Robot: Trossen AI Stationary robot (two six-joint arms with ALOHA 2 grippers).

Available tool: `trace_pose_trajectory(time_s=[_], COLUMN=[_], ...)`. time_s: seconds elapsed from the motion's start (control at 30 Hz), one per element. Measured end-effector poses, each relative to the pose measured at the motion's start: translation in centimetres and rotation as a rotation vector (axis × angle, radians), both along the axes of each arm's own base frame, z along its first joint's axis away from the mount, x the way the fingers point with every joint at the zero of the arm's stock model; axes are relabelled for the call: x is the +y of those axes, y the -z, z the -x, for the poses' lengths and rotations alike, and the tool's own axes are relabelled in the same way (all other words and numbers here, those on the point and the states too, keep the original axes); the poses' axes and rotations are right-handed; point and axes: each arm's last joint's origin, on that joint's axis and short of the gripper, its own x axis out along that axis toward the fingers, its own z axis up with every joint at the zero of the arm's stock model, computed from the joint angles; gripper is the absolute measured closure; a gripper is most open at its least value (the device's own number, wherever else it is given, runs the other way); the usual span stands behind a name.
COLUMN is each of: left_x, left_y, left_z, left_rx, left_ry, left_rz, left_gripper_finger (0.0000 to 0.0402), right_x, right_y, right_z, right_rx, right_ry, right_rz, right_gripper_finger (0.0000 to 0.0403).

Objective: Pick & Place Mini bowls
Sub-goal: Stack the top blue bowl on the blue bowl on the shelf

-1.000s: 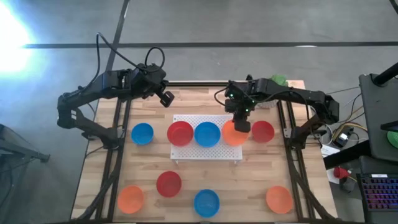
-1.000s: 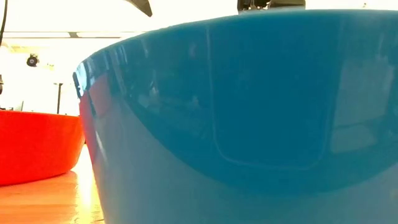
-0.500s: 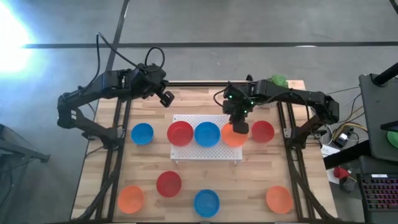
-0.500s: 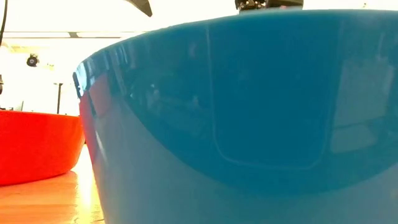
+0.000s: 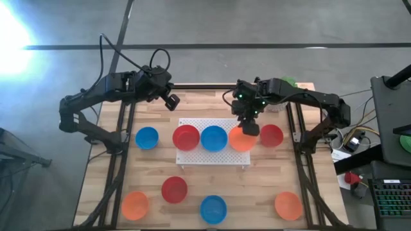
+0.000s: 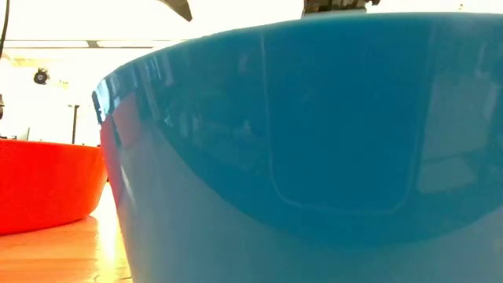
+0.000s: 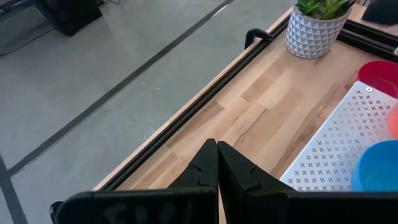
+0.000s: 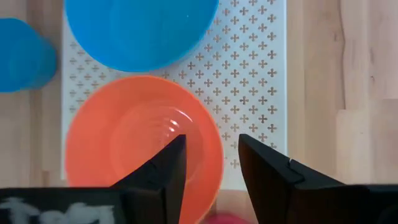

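- Bowls fill the white perforated rectangular board (image 5: 212, 142) in a row: a small round red plastic bowl (image 5: 186, 137), a blue one (image 5: 214, 138), then a shallow orange plastic bowl (image 8: 144, 146) at its right end.
- The right gripper (image 8: 211, 165) hangs above that orange bowl's rim, jaws parted and holding nothing; I judge the bowl is set down and let go.
- The left gripper (image 7: 217, 163) waits clenched and empty over the table's far left edge.
- More bowls sit loose on the pale wooden table (image 5: 257, 192); a potted green plant in a white patterned pot (image 7: 317, 28) occupies the far corner, grey floor beyond.
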Motion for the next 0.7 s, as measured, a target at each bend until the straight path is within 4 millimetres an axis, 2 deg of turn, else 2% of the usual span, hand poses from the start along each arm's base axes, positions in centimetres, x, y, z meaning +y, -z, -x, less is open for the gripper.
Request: trace_pose_trajectory(time_s=[0.33,0.7], left_x=[-0.2,-1.3], left_y=[0.6,2.6], left_z=[0.6,2.9], left_rx=[0.04,0.189], left_ry=[-0.014,-0.223], left_rz=[0.088,0.29], left_gripper_finger=[0.0402,0.0402], right_x=[0.2,0.8], right_y=[-4.6,-8.8], right_z=[0.9,3.0], right_rx=[-0.07,-0.208], right_ry=[0.0,-0.021], right_rz=[0.019,0.069], right_gripper_finger=[0.0274,0.0277])
